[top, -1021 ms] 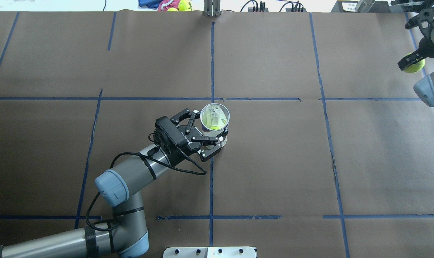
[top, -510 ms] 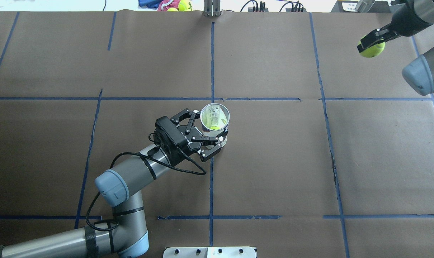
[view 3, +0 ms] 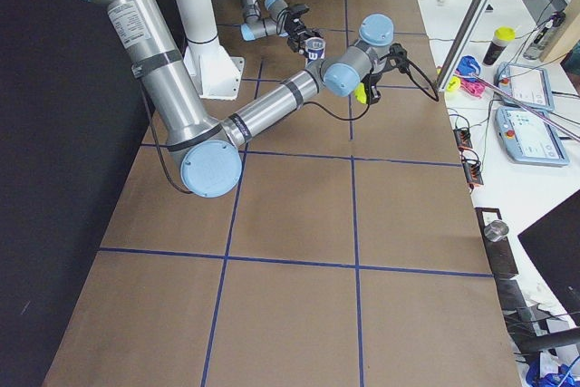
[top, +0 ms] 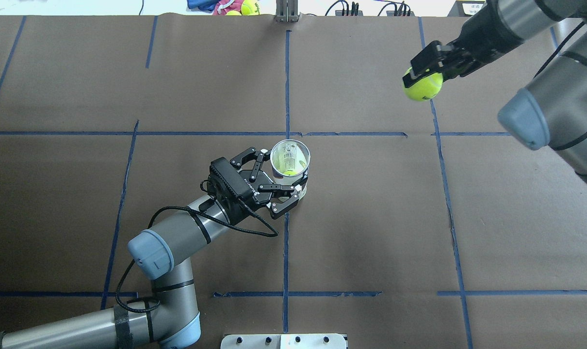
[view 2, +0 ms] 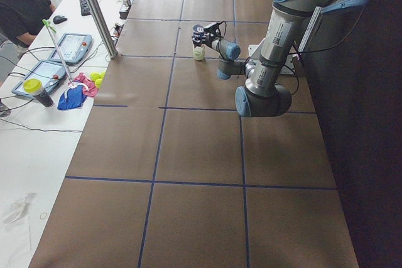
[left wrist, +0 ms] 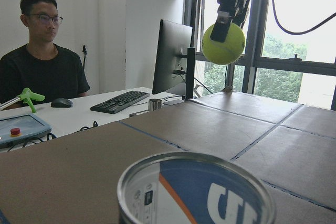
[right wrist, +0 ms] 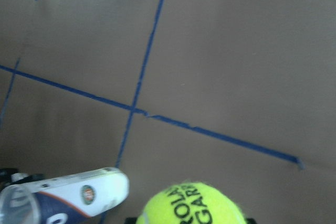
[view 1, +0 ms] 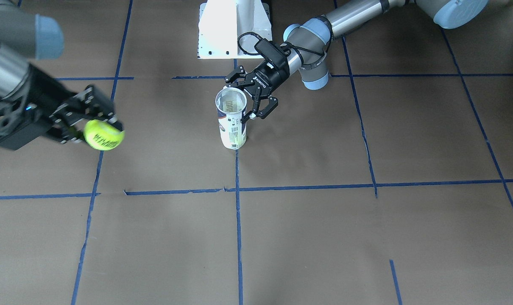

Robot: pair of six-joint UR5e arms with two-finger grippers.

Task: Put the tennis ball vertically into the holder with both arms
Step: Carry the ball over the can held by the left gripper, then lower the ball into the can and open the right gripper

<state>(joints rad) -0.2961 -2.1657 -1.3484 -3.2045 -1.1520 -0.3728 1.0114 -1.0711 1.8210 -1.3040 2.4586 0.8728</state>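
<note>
Tennis ball (top: 422, 88) clamped, top hidden under right hand (top: 427, 71); holder (view 1: 232, 132) upright.

The tennis ball (top: 422, 87) looks fuzzy, the holder (view 1: 232, 131) glossy plastic, the table (top: 371, 218) covered in matt paper.

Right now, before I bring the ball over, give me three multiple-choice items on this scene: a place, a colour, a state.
1. Where is the ball? A) lying on the table B) in the air, held by the right gripper, apart from the can C) resting on the can's rim
2. What colour is the tape on the table? A) red B) white C) blue
3. How does the can stand? A) upright, top open B) on its side C) upright, lid on

1 B: the jaws pinch it well off the can. 2 C: blue lines cross the brown surface. 3 A: the overhead view looks into its open mouth.
</note>
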